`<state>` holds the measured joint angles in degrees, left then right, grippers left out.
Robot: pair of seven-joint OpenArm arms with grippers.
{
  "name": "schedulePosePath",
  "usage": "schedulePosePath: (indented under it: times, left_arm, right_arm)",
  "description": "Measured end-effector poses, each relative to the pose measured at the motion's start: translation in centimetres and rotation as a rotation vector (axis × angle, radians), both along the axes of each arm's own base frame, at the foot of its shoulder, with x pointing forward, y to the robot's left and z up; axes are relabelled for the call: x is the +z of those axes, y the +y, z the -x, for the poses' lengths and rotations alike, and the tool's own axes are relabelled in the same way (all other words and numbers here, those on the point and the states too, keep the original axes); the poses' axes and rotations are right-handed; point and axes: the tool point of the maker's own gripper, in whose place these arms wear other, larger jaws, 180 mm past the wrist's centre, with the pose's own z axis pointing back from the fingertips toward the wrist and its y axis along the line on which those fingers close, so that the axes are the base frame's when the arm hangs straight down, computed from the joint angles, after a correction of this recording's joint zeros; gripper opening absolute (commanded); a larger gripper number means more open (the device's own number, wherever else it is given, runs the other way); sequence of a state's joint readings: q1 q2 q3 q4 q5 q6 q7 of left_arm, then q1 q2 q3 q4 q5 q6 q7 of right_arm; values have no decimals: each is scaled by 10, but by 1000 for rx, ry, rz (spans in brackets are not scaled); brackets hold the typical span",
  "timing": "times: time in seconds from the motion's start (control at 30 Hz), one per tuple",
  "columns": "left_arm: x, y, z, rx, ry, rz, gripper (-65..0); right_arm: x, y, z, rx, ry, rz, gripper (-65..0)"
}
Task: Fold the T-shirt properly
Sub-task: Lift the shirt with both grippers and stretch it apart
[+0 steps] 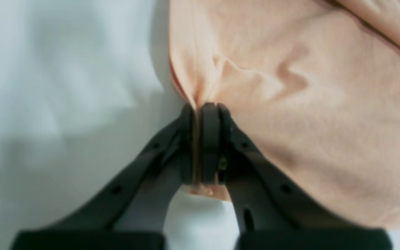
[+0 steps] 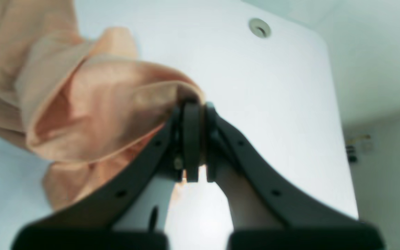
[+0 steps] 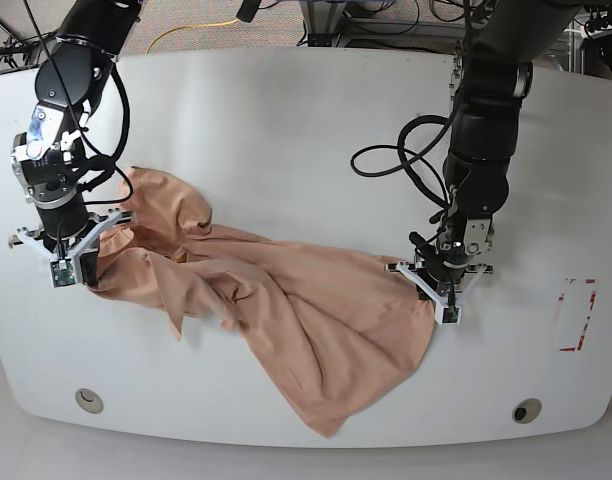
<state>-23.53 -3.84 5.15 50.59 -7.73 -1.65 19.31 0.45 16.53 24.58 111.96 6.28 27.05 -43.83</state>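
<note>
The peach T-shirt [image 3: 316, 320] lies crumpled and stretched slantwise over the white table [image 3: 286, 120], from the left side down to the front edge. At the right side of the base view my left gripper [image 3: 433, 290] is down at the shirt's right edge. The left wrist view shows this gripper [image 1: 197, 109] shut on a pinched fold of the T-shirt [image 1: 307, 104], with cloth between the pads. On the base view's left, my right gripper [image 3: 86, 262] is shut on a bunched part of the shirt. The right wrist view shows that gripper [image 2: 200, 104] holding the T-shirt [image 2: 99, 111] raised off the table.
Two round grommet holes [image 3: 86, 400] [image 3: 526, 411] sit near the table's front edge. A red-outlined rectangle [image 3: 576, 315] is marked at the far right. Black cables [image 3: 396, 160] loop beside the left arm. Floor with cords lies beyond the back edge.
</note>
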Motion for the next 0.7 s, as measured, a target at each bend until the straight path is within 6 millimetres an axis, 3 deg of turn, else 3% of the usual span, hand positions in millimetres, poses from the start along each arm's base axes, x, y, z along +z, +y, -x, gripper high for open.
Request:
schedulePosePath:
  times: [0.17,0.3,0.47,0.7]
  left_arm:
    - [20,9,12,-31,34,-36,-650]
    - [66,27,6,-26,-49,-98,-650]
    - [121,29,4,-102,-155,-119,-650]
    - [145,71,19,-54,-121,-165,-650]
  right_arm:
    - [26,4,-18,20,-86,-12,-650]
    - [30,-8,-33,-2,-84,-18,-650]
    - [37,-28,-59,-39,-84,-45,-650]
    - [33,-61,-94,-95,-42,-118,-650]
